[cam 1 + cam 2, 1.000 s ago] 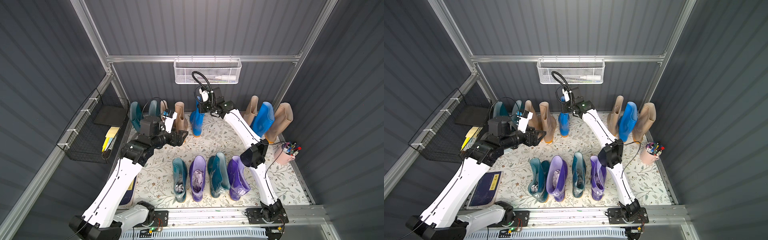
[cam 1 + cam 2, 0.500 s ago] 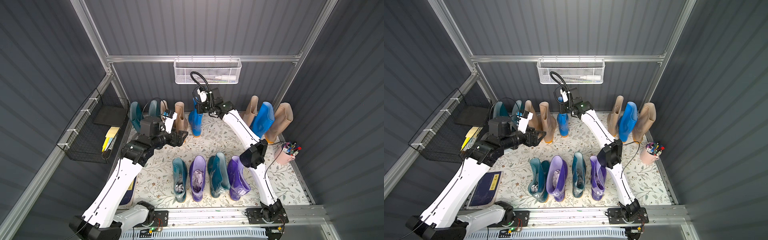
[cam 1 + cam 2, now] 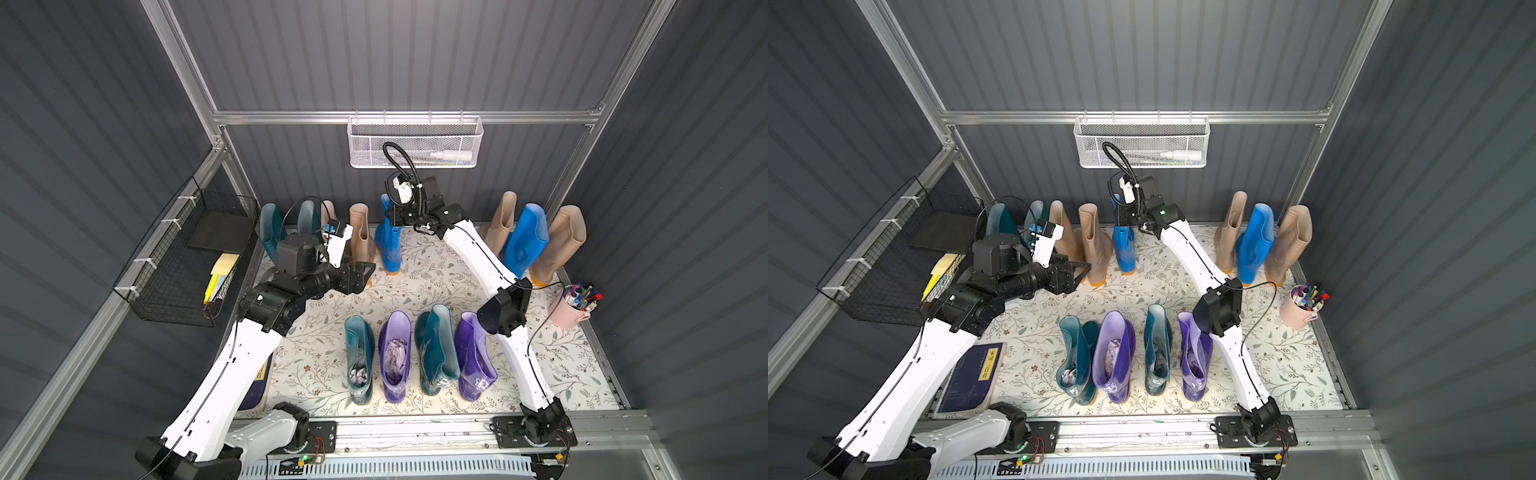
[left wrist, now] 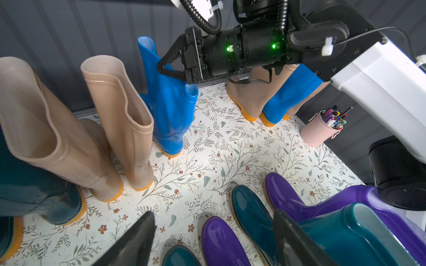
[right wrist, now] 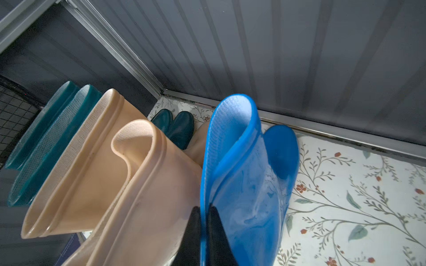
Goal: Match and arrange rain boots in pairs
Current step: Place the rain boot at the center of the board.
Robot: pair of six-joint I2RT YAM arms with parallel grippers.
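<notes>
My right gripper (image 3: 395, 216) (image 5: 204, 209) is shut on the rim of a bright blue rain boot (image 3: 388, 245) (image 3: 1124, 249) (image 4: 168, 103) (image 5: 242, 184). That boot stands upright at the back middle, beside two beige boots (image 3: 359, 237) (image 4: 124, 119) and two teal ones (image 3: 270, 232). Its sole is at mat level. At the back right, another blue boot (image 3: 525, 241) stands between two beige boots (image 3: 559, 245). The front row runs teal (image 3: 359, 357), purple (image 3: 395, 357), teal (image 3: 436, 353), purple (image 3: 473, 357). My left gripper (image 3: 368, 274) (image 4: 212, 216) hangs open and empty above the mat.
A floral mat (image 3: 436, 282) covers the floor. A pink cup of pens (image 3: 571, 307) stands at the right edge. A black wire basket (image 3: 187, 257) hangs on the left wall and a white mesh basket (image 3: 415, 141) on the back wall. A dark notebook (image 3: 971, 378) lies at the front left.
My right gripper and the bright blue boot have shifted slightly left, toward the beige boots. The left arm has not moved.
</notes>
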